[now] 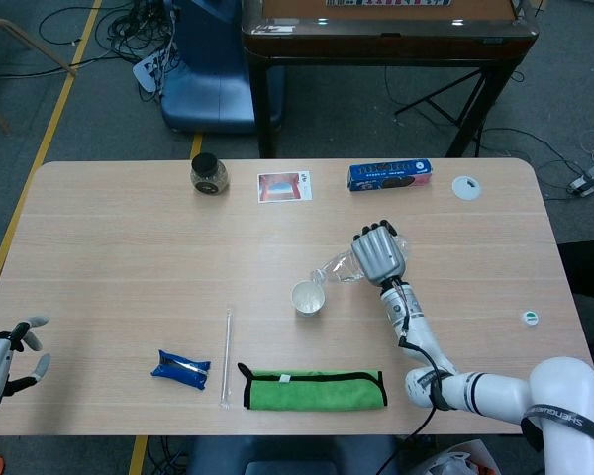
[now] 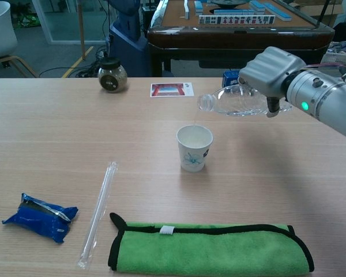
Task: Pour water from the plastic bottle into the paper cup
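Note:
A white paper cup (image 2: 194,148) (image 1: 308,297) with a blue print stands upright mid-table. My right hand (image 2: 271,72) (image 1: 379,254) grips a clear plastic bottle (image 2: 233,103) (image 1: 335,269), which lies roughly level above and to the right of the cup, its open mouth pointing left over the rim. My left hand (image 1: 5,358) rests at the table's front left corner, fingers apart and holding nothing; the chest view does not show it.
A green towel (image 2: 210,249) lies along the front edge, with a clear straw (image 2: 98,210) and a blue packet (image 2: 39,216) to its left. At the back are a dark-lidded jar (image 2: 112,75), a picture card (image 2: 172,89), a blue box (image 1: 390,175) and a white lid (image 1: 465,187).

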